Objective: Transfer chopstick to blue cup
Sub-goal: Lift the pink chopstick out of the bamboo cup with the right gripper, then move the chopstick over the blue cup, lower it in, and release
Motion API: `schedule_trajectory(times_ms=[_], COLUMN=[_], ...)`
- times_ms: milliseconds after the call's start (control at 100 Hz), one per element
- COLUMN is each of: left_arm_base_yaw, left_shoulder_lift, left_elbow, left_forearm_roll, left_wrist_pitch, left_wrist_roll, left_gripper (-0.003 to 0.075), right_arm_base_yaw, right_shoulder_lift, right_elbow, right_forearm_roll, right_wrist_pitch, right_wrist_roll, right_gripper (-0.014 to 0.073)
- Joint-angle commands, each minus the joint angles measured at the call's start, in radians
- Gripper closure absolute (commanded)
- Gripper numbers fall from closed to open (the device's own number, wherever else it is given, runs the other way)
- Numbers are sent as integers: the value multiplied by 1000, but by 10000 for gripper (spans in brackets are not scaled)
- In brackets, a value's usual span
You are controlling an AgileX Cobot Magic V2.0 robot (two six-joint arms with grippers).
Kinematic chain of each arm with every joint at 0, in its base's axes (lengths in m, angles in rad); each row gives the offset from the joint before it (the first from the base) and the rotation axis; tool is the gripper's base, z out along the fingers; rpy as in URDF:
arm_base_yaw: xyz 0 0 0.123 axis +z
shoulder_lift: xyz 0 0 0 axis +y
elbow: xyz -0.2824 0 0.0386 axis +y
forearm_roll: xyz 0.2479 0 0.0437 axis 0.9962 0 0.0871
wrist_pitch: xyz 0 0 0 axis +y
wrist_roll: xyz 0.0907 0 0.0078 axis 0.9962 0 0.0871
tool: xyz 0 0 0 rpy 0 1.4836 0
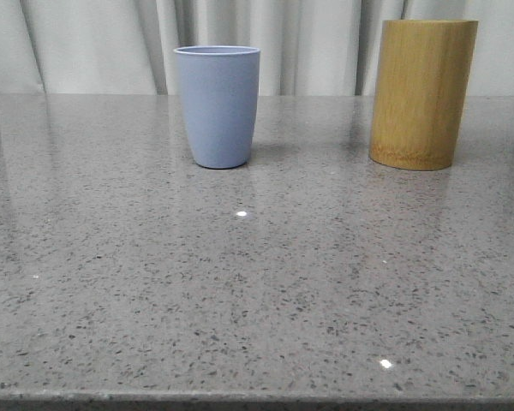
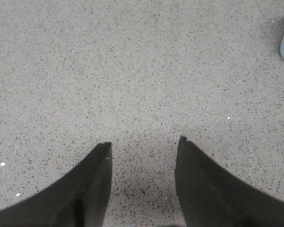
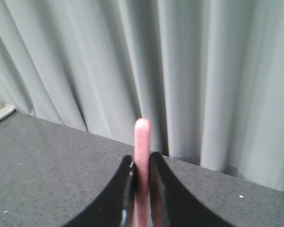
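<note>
**Chopstick in hand, cup to find**

My right gripper (image 3: 142, 177) is pinched tight on the chopstick (image 3: 142, 142), its tip pointing at the curtain (image 3: 203, 71). I'd carry it over the cup (image 1: 217, 107), go vertical, centre, then release. The holder (image 1: 422, 94) stands well right, clear of that path. Left gripper (image 2: 144, 146) gapes, holding nothing, over the table (image 1: 257, 300)

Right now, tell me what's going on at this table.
The right gripper is shut on the pink chopstick, held up facing the curtain. The left gripper is open over bare table. The blue cup stands upright beside the wooden holder; the chopstick isn't in it yet.
</note>
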Motion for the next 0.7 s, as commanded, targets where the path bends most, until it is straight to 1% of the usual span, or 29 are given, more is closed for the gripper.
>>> schedule_trajectory(times_ms=[0,130,240,690], left_arm_base_yaw=[2,2,2,2], left_shoulder_lift=[-10,-10,-10,-10], left_elbow=[-24,-24,-24,-24], left_forearm_roll=[2,2,2,2], left_wrist_pitch=[-63,-63,-63,-63], left_wrist_roll=[-5,-5,-5,-5], left_gripper=[408,408,408,408], right_arm_base_yaw=[46,91,111,113], right_shoulder_lift=[-12,27,61,188], right_elbow=[-35,-35,-35,-31], right_forearm_roll=[-5,-5,-5,-15], right_wrist_pitch=[-130,-188,-209,-182], right_wrist_roll=[-11,-11,-11,-12], right_gripper=[629,629,629,629])
